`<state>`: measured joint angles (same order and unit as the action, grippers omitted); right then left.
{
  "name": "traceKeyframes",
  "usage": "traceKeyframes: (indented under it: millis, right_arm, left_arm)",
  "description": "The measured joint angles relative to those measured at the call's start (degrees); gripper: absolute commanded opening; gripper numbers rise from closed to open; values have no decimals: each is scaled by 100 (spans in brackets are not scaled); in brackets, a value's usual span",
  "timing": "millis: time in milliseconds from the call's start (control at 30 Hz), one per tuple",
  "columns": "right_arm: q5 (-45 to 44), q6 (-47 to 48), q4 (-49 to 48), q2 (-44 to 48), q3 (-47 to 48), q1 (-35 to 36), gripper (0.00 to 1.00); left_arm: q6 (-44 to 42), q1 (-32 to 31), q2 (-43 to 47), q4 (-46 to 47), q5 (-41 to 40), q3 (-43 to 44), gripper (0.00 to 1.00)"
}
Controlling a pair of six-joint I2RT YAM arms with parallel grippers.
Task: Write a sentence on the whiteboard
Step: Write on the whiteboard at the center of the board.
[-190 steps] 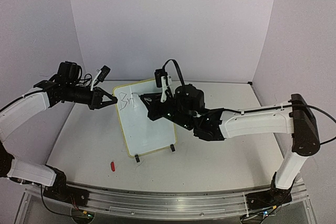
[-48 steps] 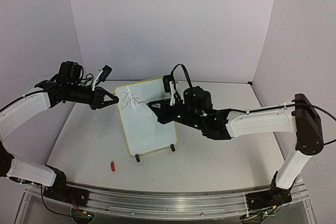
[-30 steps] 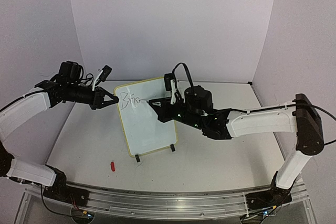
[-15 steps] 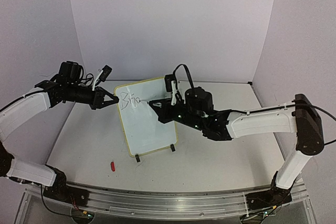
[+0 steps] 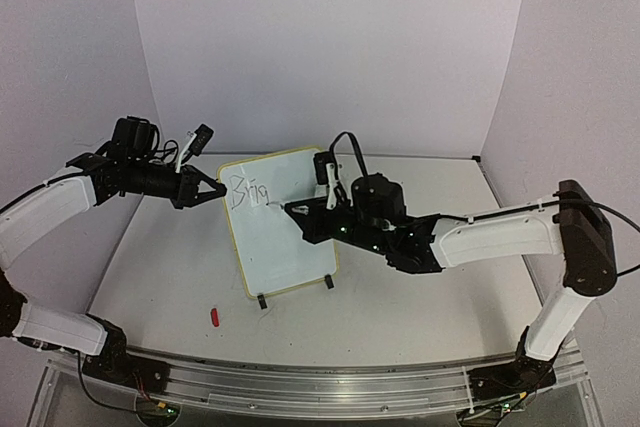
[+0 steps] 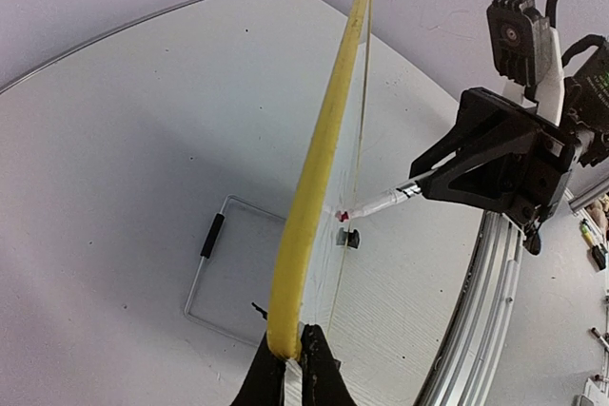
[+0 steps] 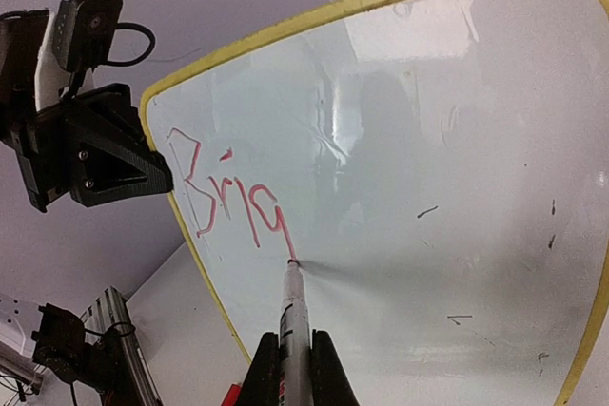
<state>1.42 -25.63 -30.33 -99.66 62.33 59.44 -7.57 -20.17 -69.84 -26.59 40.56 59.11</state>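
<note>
The whiteboard [image 5: 285, 242] stands upright on two black feet, yellow-rimmed. My left gripper [image 5: 214, 190] is shut on its upper left rim; the left wrist view shows the rim [image 6: 319, 154] edge-on between my jaws [image 6: 293, 347]. My right gripper [image 5: 302, 211] is shut on a thin marker [image 7: 293, 306] whose tip touches the board. The sentence [image 7: 226, 201] reads "Brig" in red on the top line, with the tip at the end of the g's tail. It also shows small in the top view [image 5: 246, 190]. The marker [image 6: 383, 203] and right gripper [image 6: 447, 170] show in the left wrist view.
A small red cap [image 5: 215, 316] lies on the table in front of the board, left of its feet. A wire frame with a black grip [image 6: 224, 259] lies flat behind the board. Purple walls close the back and sides. A metal rail [image 5: 300, 387] runs along the near edge.
The writing has grown from "Bri" to "Brig". My right gripper has carried the marker tip down and slightly right along the g's tail. My left arm and the board have not moved.
</note>
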Motion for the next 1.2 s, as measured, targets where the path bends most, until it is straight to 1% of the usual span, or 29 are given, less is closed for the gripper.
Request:
traceKeyframes:
  millis: [367,500,700,900,1200]
  right_arm:
    - [161,-1,19,-214,144,109,0]
    - [248,-24,-191,-199,110,106,0]
    - [390,-52,-590,305,-305,98,0]
    - [6,173,-589,624,-289,98,0]
    - [-367,506,-232,520,166,96,0]
  left_arm:
    - [-4,-14,0,4,0,0,0]
    - [-13,-23,0,5,26,0,0]
    - [-37,-47,0,9,27,0,0]
    - [-41,-48,0,9,28,0,0]
    - [-44,-52,0,9,26,0,0]
